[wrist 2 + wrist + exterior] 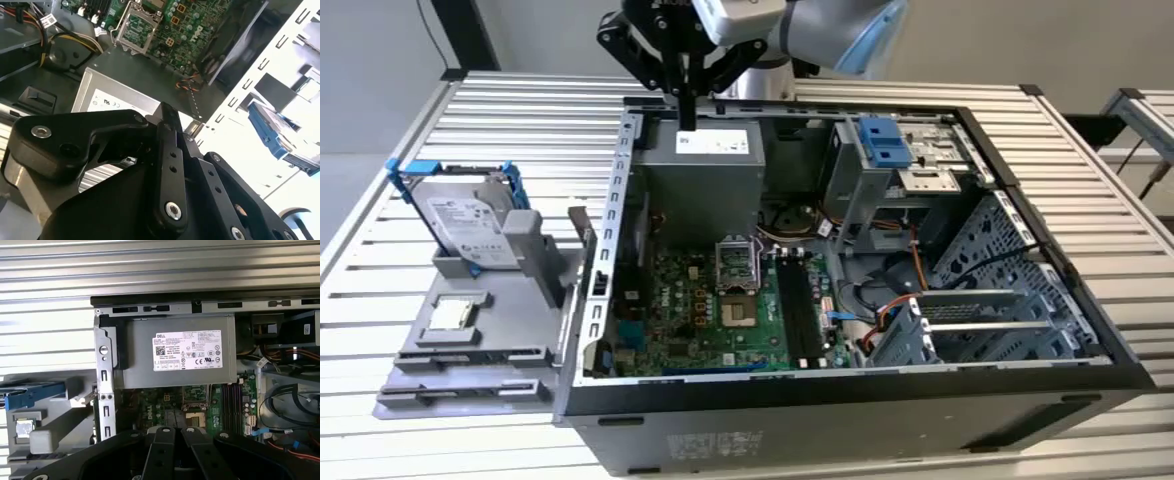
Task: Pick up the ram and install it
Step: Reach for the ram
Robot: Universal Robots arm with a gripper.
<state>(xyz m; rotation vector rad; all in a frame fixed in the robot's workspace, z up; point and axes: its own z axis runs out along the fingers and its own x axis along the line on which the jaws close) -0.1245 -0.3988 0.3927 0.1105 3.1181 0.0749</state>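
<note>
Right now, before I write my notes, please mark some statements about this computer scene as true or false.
1. The gripper hangs near the power supply. True.
2. The hard drive in its blue frame sits inside the case. False: it stands on the grey fixture outside, at the exterior view's left.
3. A cooler covers the processor socket. False: the socket is uncovered.
4. The case lies open on a slatted table. True.

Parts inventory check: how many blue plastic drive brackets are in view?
2. One bracket frames the hard drive on the grey stand at the exterior view's left, outside the case; the other bracket sits in the case's drive bay. More may be hidden inside.
</note>
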